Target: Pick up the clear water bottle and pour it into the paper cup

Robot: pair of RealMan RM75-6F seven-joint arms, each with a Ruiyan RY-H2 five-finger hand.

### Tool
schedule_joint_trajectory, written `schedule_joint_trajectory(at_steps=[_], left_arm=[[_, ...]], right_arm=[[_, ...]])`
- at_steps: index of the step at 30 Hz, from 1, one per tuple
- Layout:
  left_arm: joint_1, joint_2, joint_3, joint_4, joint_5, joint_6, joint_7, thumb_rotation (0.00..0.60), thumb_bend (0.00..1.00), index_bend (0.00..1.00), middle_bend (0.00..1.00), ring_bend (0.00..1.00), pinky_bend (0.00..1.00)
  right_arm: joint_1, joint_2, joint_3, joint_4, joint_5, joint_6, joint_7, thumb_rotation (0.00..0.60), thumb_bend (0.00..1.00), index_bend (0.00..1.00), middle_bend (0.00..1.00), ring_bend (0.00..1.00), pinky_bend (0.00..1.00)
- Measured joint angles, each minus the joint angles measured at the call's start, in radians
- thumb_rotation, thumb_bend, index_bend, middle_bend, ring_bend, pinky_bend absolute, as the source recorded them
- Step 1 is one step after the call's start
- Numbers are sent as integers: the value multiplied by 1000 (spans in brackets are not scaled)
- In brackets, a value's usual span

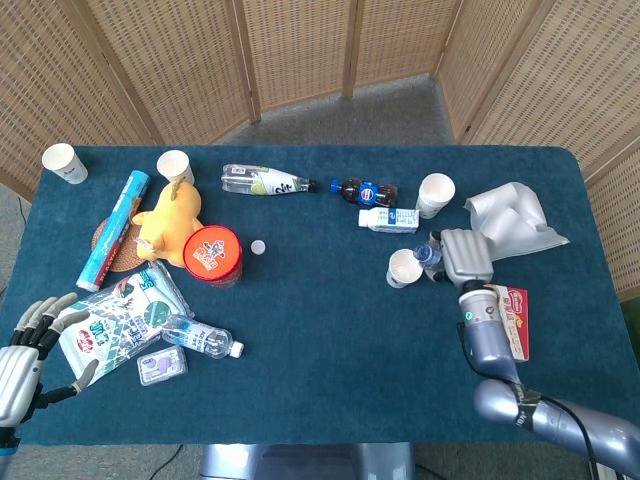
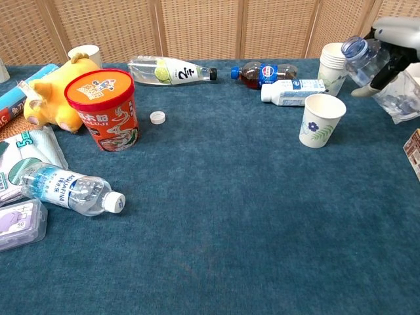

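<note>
1. We see the right hand (image 1: pixel 466 257) raised above the blue table (image 1: pixel 330 330), fingers gripping the clear water bottle (image 2: pixel 362 58).
2. The bottle tilts, open mouth up-left, just right of the paper cup (image 2: pixel 321 119).
3. The left hand (image 1: pixel 30 350) hangs at the table's near-left corner, fingers spread, empty.

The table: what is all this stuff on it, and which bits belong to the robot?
Table: one, blue cloth top.
Paper cups: several, white; two far left, a stack far right, one flowered by the right hand.
Clear water bottle: one, open, tilted, held.
Bottles lying down: four; lime label, cola, white, water.
Noodle tub: one, red.
Plush toy: one, yellow.
Bottle cap: one, white.
Blue tube: one, left.
Household pack and small plastic box: left.
Plastic bag: clear, right.
Left hand: open.
Right hand: grips the bottle.
</note>
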Motion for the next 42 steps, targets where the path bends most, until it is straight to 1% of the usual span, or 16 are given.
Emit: schedule_joint_trajectory(at_steps=[11, 15, 18, 23, 28, 36, 42], left_arm=[[0, 1, 2, -1, 0, 0, 2, 447, 385, 207, 117, 0, 0], [-2, 0, 1, 0, 2, -2, 1, 447, 385, 207, 117, 0, 0], [-2, 0, 1, 1, 3, -1, 0, 448, 385, 207, 117, 0, 0], [2, 2, 1, 2, 0, 6, -2, 446, 386, 207, 117, 0, 0], [6, 5, 2, 0, -3, 9, -1, 446, 385, 207, 117, 0, 0], [9, 10, 1, -3, -4, 14, -1, 445, 385, 206, 117, 0, 0], [10, 10, 0, -3, -11, 13, 0, 448, 384, 207, 117, 0, 0]], right_arm=[[-55, 89, 20, -168, 3, -34, 223, 600, 304, 688, 691, 590, 594], [-71, 120, 14, -229, -10, -56, 292, 600, 298, 687, 691, 590, 578], [-76, 133, 5, -251, -25, -73, 327, 600, 298, 688, 691, 590, 565], [-80, 142, -9, -269, -66, -104, 392, 600, 296, 688, 690, 590, 558], [-84, 142, -24, -274, -135, -145, 478, 600, 282, 687, 690, 589, 558], [-81, 125, -54, -243, -229, -213, 600, 600, 270, 686, 686, 562, 531], [-70, 107, -70, -194, -287, -262, 680, 600, 267, 674, 671, 525, 419]])
